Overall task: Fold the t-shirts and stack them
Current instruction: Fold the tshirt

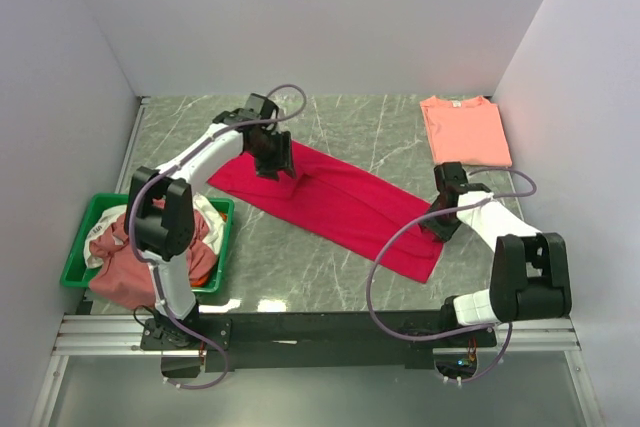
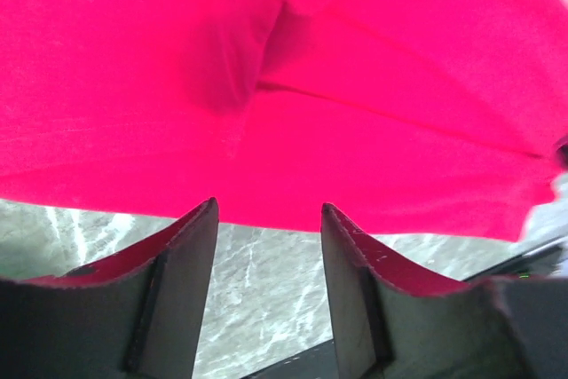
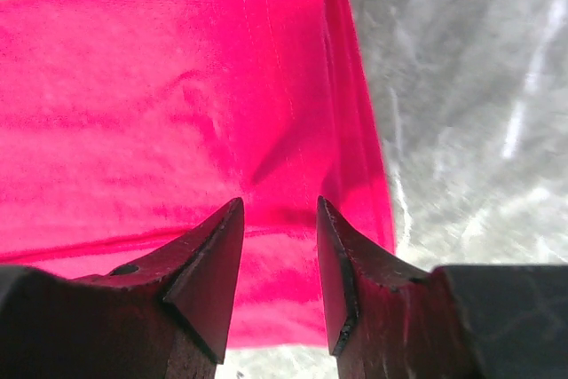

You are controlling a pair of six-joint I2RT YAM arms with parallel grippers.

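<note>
A crimson-red t-shirt [image 1: 335,205] lies folded into a long band, slanting across the table from far left to near right. My left gripper [image 1: 277,163] is open above its far-left end; in the left wrist view [image 2: 269,210] the red cloth [image 2: 284,86] fills the frame beyond the empty fingertips. My right gripper [image 1: 436,223] is open above the band's near-right end; in the right wrist view [image 3: 280,206] the red cloth [image 3: 177,104] lies under the fingertips. A salmon-pink t-shirt [image 1: 464,130] lies folded flat at the far right.
A green plastic tray [image 1: 82,247] at the near left holds a heap of dusty rose, white and orange t-shirts [image 1: 125,262]. White walls enclose the table on three sides. A black rail runs along the near edge.
</note>
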